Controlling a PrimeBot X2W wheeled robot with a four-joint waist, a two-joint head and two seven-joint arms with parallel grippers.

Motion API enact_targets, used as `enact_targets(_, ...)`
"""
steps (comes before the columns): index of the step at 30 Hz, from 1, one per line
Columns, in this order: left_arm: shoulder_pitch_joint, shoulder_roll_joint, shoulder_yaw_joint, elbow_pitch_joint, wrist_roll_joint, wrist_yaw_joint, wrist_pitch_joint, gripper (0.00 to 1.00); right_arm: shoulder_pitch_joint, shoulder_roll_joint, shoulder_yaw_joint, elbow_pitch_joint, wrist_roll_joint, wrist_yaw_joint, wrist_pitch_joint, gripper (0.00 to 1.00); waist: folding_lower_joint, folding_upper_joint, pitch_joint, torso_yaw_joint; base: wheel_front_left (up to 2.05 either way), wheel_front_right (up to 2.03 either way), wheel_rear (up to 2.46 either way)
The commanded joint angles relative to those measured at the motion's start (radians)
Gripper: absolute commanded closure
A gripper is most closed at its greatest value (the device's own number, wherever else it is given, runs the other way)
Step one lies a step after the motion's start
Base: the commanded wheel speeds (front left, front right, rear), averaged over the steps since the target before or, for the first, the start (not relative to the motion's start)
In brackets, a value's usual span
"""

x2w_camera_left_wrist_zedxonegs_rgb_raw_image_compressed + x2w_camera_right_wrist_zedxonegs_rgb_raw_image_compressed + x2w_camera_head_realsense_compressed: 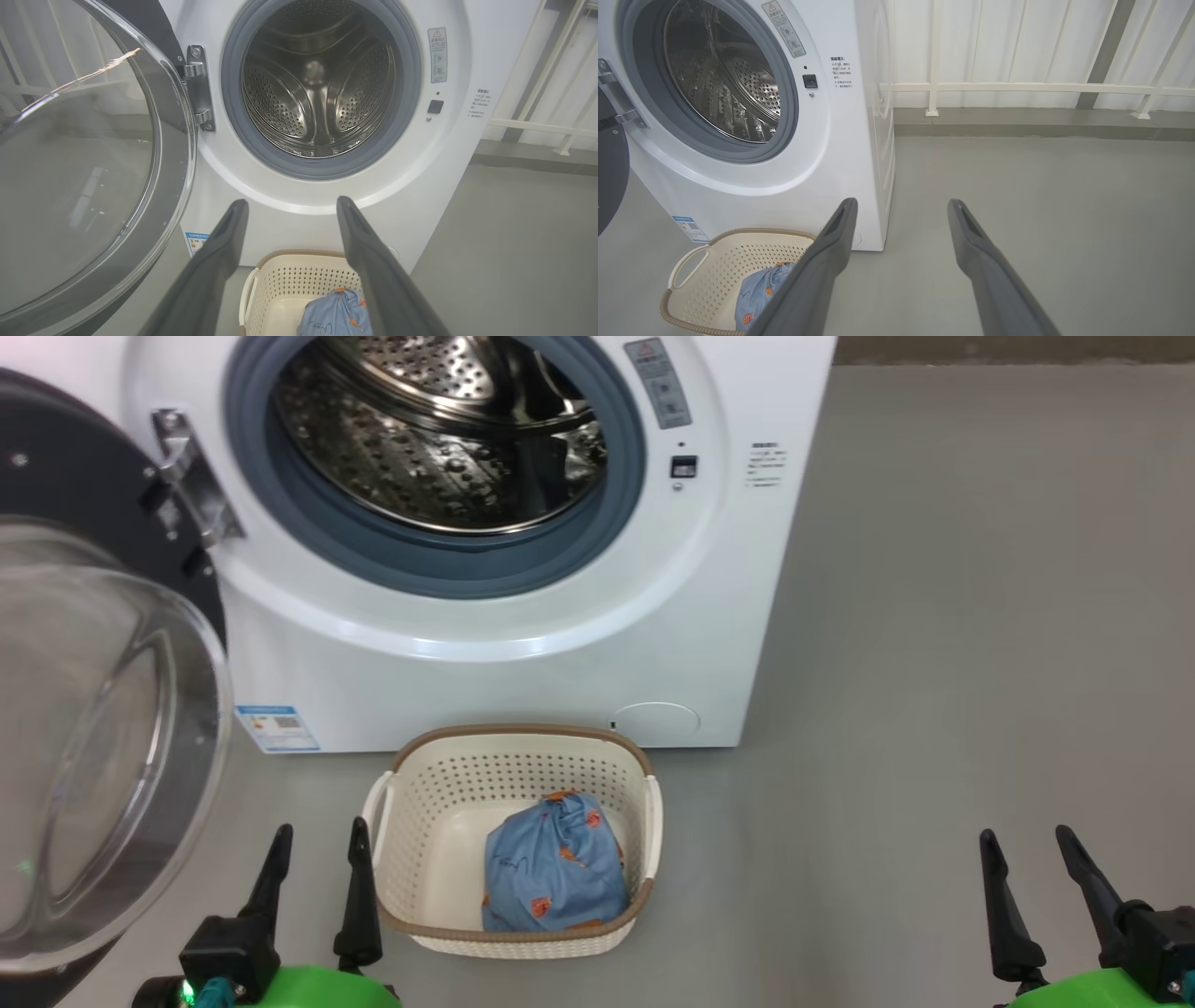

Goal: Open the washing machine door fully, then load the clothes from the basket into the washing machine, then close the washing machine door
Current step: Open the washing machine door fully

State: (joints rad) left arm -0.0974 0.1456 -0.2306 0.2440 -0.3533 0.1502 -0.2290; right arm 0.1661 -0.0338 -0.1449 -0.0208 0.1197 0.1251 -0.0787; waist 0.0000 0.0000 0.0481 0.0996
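head: above, looking down on white front-loading washing machine (523, 644) | left wrist: low, square-on | right wrist: low, oblique | shared: cream perforated plastic basket (523, 733)

No wording is legible; the washing machine (523, 672) carries a grey label (437, 54) high on its front, with a warning triangle above tiny print; a block of small dark lettering (477, 103) stands just right of it; a blue sticker (276, 728) at the lower left has unreadable print.
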Motion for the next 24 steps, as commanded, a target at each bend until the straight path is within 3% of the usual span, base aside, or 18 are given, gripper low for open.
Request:
enact_targets(1,-0.031,0.020,0.031,-0.009,0.012,-0.002,-0.011,0.00,-0.035,-0.016,0.032,-0.039,-0.011,0.006,0.005,0.00,0.0000,0.0000,0.006,-0.040,0.00,0.00,0.00)
enact_targets(24,-0.024,0.018,0.026,0.079,0.015,0.010,-0.027,0.00,-0.012,-0.016,0.045,-0.058,-0.006,0.006,0.026,0.00,0.0000,0.0000,-0.032,-0.071,0.00,0.00,0.00)
